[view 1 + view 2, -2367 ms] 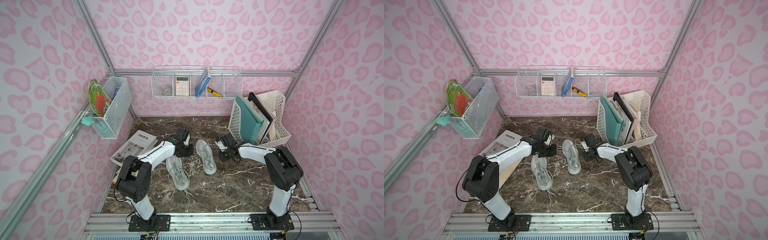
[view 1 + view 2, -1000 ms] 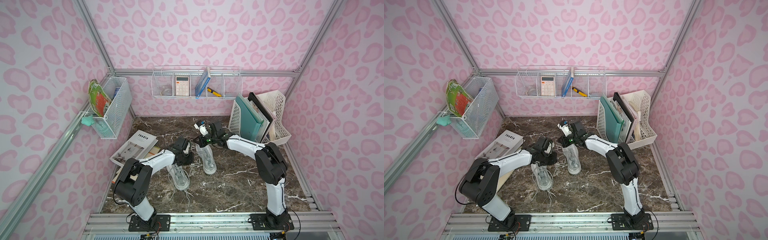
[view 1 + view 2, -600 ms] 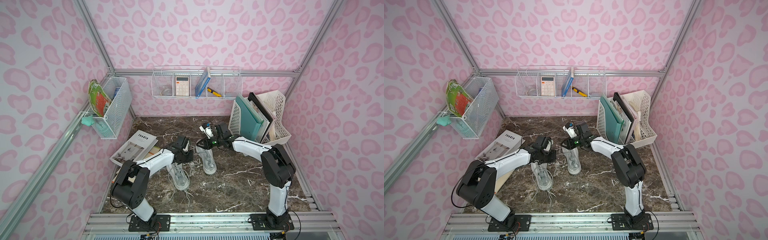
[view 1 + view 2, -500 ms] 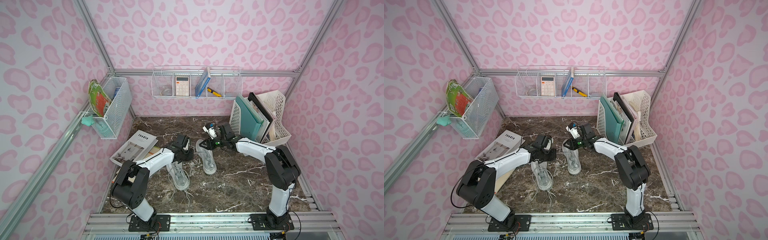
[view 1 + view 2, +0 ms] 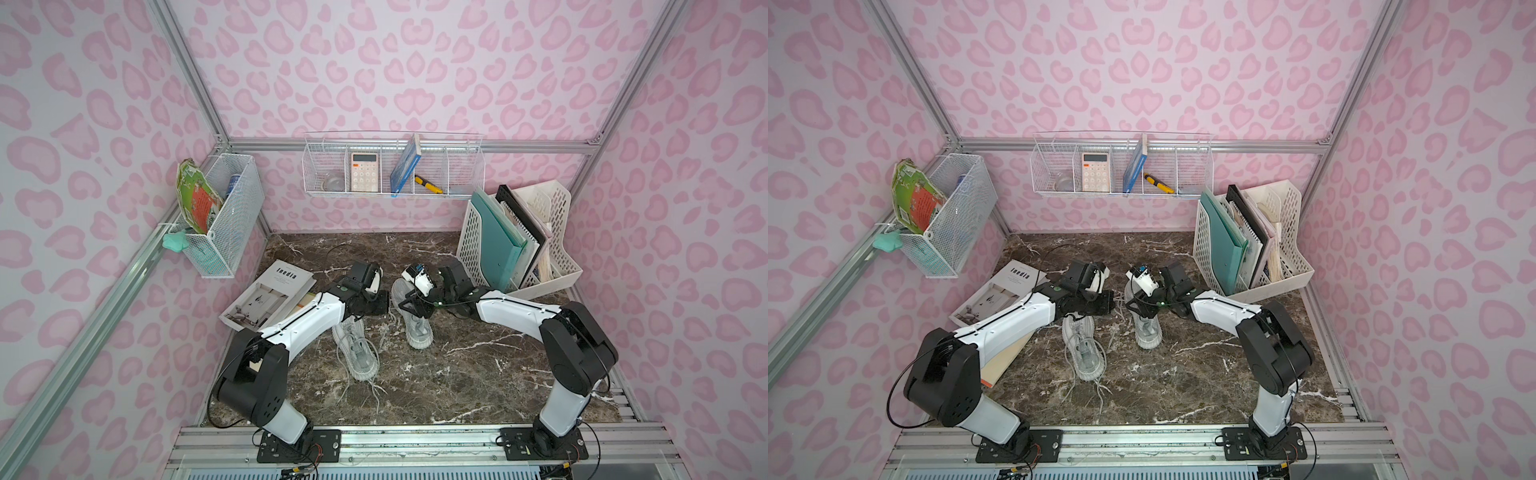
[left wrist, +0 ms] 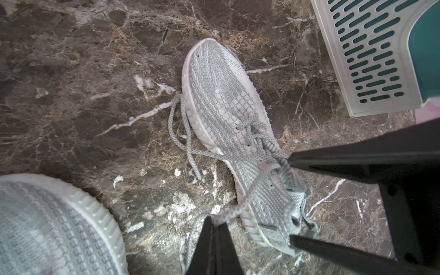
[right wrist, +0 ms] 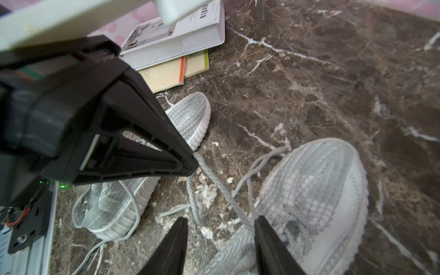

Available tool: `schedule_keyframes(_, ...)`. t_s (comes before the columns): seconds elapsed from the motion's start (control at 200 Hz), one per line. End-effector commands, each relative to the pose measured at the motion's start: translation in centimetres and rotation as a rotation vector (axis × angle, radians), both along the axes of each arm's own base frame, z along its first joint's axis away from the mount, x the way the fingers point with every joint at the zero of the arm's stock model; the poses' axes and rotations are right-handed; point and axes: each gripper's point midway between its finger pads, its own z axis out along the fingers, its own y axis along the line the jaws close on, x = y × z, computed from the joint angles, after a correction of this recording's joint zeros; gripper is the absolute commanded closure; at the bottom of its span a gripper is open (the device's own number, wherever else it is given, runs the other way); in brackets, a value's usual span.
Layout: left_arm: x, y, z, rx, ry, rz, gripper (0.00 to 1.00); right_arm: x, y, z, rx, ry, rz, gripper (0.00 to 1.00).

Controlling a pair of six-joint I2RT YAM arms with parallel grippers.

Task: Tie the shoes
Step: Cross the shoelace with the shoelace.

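Two light grey knit shoes lie on the marble table, one nearer (image 5: 355,349) (image 5: 1084,349) and one farther right (image 5: 415,324) (image 5: 1148,328). My left gripper (image 5: 384,301) (image 5: 1111,301) (image 6: 215,220) is shut on a lace (image 6: 234,210) of the right-hand shoe (image 6: 219,95) and holds it taut off that shoe's side. My right gripper (image 5: 409,305) (image 5: 1133,305) (image 7: 221,219) stands open just above the same shoe (image 7: 321,190), its jaws apart with the taut lace (image 7: 214,181) running between them. The other shoe (image 7: 185,119) lies on the near side of the left gripper (image 7: 194,164), its laces loose.
A closed book (image 5: 270,297) and a yellow booklet (image 7: 166,76) lie at the left behind my left arm. A white file rack (image 5: 519,249) stands at the back right, close to my right arm. Wire baskets (image 5: 390,166) (image 5: 224,216) hang on the walls.
My right gripper has come up from its low spot beside the right-hand shoe and has opened, letting go of what it held. My left gripper has stayed shut on the lace.
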Motion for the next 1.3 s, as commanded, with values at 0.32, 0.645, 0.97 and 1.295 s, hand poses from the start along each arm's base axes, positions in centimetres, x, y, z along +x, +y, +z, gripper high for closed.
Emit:
schedule_keyframes(0.32, 0.2, 0.1, 0.9, 0.011, -0.023, -0.015, 1.0, -0.2, 1.5, 0.0, 0.026, -0.127, 0.094, 0.49)
schedule_keyframes(0.645, -0.1, -0.5, 1.0, -0.017, -0.011, -0.033, 1.0, 0.4, 2.5, -0.8, 0.056, -0.134, 0.112, 0.67)
schedule_keyframes(0.97, -1.0, 0.0, -0.9, -0.007, 0.01, -0.025, 0.78, 1.0, -0.8, 0.1, 0.132, -0.112, 0.026, 1.0)
schedule_keyframes(1.295, -3.4, -1.0, -4.5, 0.064, 0.063, -0.098, 0.52, 1.5, -1.9, -0.2, 0.156, -0.087, -0.004, 1.0)
